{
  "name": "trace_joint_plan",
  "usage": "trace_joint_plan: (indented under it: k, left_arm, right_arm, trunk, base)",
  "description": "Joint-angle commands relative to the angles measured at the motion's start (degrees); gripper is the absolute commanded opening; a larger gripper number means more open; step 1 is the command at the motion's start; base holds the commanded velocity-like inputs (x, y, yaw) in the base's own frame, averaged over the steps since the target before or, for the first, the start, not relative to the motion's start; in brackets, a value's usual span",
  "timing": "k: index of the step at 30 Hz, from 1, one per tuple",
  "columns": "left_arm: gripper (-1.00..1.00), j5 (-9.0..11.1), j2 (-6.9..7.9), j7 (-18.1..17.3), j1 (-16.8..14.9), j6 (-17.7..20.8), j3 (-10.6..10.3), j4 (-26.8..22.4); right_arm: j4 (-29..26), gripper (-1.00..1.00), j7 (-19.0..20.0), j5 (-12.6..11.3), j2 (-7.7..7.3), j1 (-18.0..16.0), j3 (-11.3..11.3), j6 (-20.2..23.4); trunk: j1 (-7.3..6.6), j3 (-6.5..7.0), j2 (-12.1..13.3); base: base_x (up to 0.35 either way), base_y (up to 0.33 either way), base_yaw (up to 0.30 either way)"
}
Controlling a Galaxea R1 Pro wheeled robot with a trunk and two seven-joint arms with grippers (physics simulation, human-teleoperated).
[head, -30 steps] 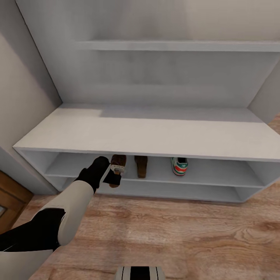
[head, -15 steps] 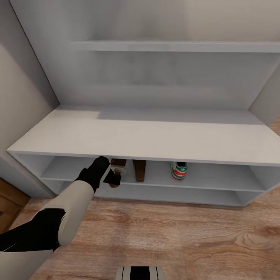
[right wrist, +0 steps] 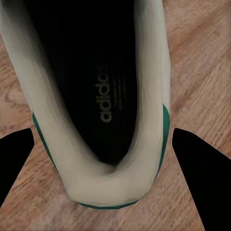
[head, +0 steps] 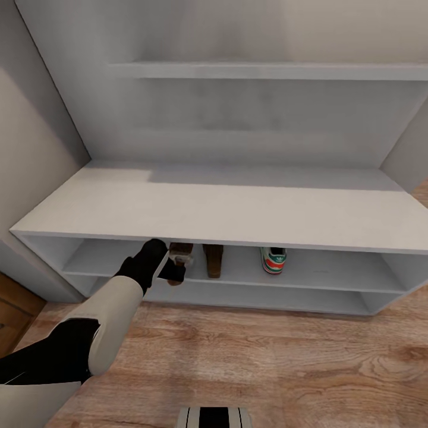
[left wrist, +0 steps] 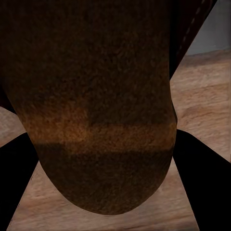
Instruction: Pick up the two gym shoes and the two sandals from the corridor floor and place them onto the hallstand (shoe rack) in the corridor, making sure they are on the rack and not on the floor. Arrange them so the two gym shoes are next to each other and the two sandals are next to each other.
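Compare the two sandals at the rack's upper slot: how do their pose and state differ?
The left sandal hangs at the slot's front edge with the left hand on it; the right sandal sits free, farther inside the hallstand. The left sandal's heel dips past the shelf lip toward the corridor floor; the right one rests wholly on the shelf. Both are brown and side by side.
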Motion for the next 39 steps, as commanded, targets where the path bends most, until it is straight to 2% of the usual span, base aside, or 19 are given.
trace_joint_plan:
  k: [1, 13, 14, 15, 18, 21, 39]
  left_arm:
    - [-1.00, -0.59, -0.02, -0.46, -0.03, 0.12, 0.20, -0.19]
    - [-1.00, -0.30, -0.15, -0.42, -0.06, -2.29, 0.36, -0.69]
    - [-1.00, 0.08, -0.14, -0.43, -0.06, -2.37, 0.40, -0.69]
    - [-1.00, 1.35, -0.11, -0.45, -0.03, -3.12, 0.51, -0.54]
    - [-1.00, 3.40, -0.09, -0.24, 0.01, -6.64, 0.57, 0.15]
    - [-1.00, 4.03, -0.09, -0.19, 0.02, -7.98, 0.52, 0.32]
    - [-1.00, 4.14, 0.09, 0.41, 0.11, -8.25, 0.36, 0.36]
  right_arm:
    - [0.04, -1.00, 0.02, -0.59, -0.02, -0.03, 0.13, -0.25]
    - [0.08, -1.00, 0.02, -0.58, -0.01, -0.03, 0.13, -0.25]
    - [0.08, -1.00, 0.02, -0.55, -0.01, -0.03, 0.13, -0.25]
    - [0.08, -1.00, 0.02, -0.56, -0.01, -0.03, 0.13, -0.25]
    - [0.08, -1.00, 0.02, -0.55, -0.01, -0.03, 0.13, -0.25]
    - [0.08, -1.00, 0.02, -0.55, -0.01, -0.03, 0.13, -0.25]
    - [0.08, -1.00, 0.02, -0.55, -0.01, -0.03, 0.13, -0.25]
  trunk:
    - [-0.01, -0.04, -0.02]
    - [-0.01, -0.04, -0.02]
    - [-0.01, -0.04, -0.02]
    - [-0.01, -0.04, -0.02]
    - [-0.01, -0.04, -0.02]
    - [-0.01, -0.04, -0.02]
    - [-0.01, -0.04, -0.02]
  base:
    - [0.000, 0.000, 0.000]
    - [0.000, 0.000, 0.000]
    - [0.000, 0.000, 0.000]
    - [0.000, 0.000, 0.000]
    - [0.000, 0.000, 0.000]
    - [0.000, 0.000, 0.000]
    - [0.013, -0.004, 0.000]
